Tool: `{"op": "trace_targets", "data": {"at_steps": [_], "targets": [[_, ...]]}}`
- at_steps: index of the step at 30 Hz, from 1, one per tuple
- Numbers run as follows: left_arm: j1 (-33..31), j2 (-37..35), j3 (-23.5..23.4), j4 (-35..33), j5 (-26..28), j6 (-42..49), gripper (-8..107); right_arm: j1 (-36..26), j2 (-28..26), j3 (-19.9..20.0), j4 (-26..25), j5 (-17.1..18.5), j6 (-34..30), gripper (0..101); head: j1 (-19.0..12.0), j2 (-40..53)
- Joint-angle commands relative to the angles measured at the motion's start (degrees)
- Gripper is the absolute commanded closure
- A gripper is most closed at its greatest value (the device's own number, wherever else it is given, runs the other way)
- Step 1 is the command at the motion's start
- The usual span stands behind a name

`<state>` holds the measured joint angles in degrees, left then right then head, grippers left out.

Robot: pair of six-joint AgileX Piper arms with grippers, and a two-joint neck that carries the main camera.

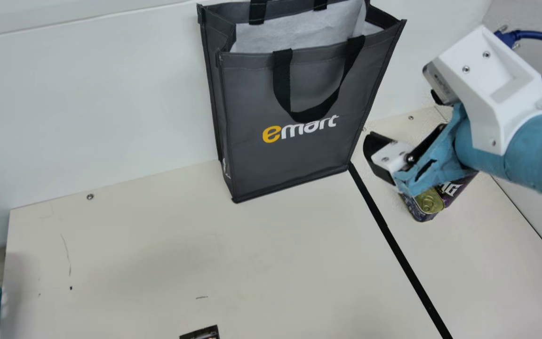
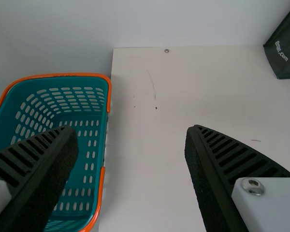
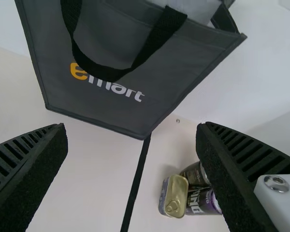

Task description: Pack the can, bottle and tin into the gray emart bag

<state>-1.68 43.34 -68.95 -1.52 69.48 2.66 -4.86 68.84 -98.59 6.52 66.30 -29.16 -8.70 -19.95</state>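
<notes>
Main view: the gray bag (image 1: 294,150) stands at the back edge of the desk (image 1: 125,245). The tin (image 1: 430,201) and purple can (image 1: 459,187) sit near the right edge.

Left wrist view: the left gripper (image 2: 131,129) has jaws wide apart.

Right wrist view: the right gripper (image 3: 130,125) has them apart too. A round dark thing (image 3: 195,173) makes three left to pack.

the gray emart bag (image 1: 294,155) stood upright and open at the back of the counter (image 1: 134,259), with yellow and white lettering, pale material inside and a black front handle drooping down its face. right of it, in the main view, sat the tin (image 3: 174,194), its gold ring-pull lid showing. beside the tin were a purple container (image 3: 201,201) with white letters and a dark, metal-rimmed container (image 3: 195,173), their exact poses unclear.
</notes>
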Motion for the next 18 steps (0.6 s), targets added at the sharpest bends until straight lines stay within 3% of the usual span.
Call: {"op": "trace_targets", "data": {"at_steps": [1, 18], "targets": [[0.0, 0.0, 0.0, 0.0, 0.0, 0.0, 9, 0.1, 0.7, -1.2, 0.0, 0.0, -1.1, 10, -1.3, 0.0], [0.0, 0.0, 0.0, 0.0, 0.0, 0.0, 9, 2.4, 7.7, -11.2, 0.2, 0.3, -9.8, 10, -1.3, 0.0]]}}
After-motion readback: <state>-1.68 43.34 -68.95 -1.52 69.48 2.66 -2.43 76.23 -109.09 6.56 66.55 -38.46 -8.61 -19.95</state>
